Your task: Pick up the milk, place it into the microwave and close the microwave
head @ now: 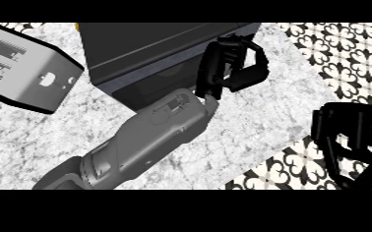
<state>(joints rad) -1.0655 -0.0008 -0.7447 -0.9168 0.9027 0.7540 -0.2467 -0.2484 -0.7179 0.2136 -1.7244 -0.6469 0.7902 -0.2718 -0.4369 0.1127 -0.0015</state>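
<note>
1. A dark, box-shaped microwave sits on a pale speckled stone counter, filling the upper middle of the head view.
2. A grey forearm enters from the lower left and runs diagonally up to the right, ending in a black hand, the left hand, at the microwave's near right corner.
3. Its fingers are curled, the thumb reaching round toward them; whether anything sits inside that curl cannot be told, since no carton shows between them.
4. The milk is not visible anywhere on the counter. It may be inside the microwave or hidden by the hand, but the view does not settle this.
5. The right hand shows at the right edge, fingers up and relaxed, well apart from the microwave and resting.
6. A grey metal toaster with slots, edged in black, lies to the left.
7. The relation that matters: the left hand is at the microwave's front right corner, and the door is on the front, right by that hand. That hand is much the nearer, and it is already at the door.
</note>
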